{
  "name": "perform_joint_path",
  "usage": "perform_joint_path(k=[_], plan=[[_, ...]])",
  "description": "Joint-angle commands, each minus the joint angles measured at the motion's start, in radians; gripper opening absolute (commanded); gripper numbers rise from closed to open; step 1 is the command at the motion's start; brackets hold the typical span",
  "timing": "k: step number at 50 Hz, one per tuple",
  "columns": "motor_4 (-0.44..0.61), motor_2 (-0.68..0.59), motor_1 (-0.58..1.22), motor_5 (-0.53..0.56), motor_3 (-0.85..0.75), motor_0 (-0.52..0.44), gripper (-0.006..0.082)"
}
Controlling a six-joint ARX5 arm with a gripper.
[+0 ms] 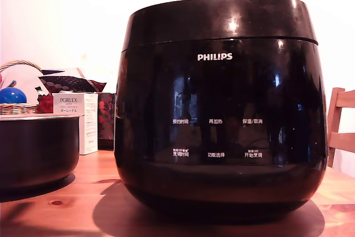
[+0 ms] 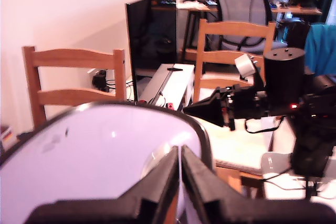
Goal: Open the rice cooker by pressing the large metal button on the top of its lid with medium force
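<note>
exterior view: one rice cooker (image 1: 221,115), lid (image 1: 219,19) down, one pot (image 1: 36,148).

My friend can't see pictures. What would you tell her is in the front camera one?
A big shiny black rice cooker with a white PHILIPS logo fills most of the exterior view, sitting on a wooden table with its lid shut. On the view's left are a smaller dark pot, a white box and a basket holding a blue ball.
</note>
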Motion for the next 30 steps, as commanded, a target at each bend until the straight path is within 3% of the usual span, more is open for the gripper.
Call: perform_joint_path(k=[1, 30], plan=[[-0.010, 0.020, 0.053, 0.021, 0.007, -0.018, -0.0020], [-0.129, 0.114, 0.272, 0.105, 0.006, -0.134, -0.0020]])
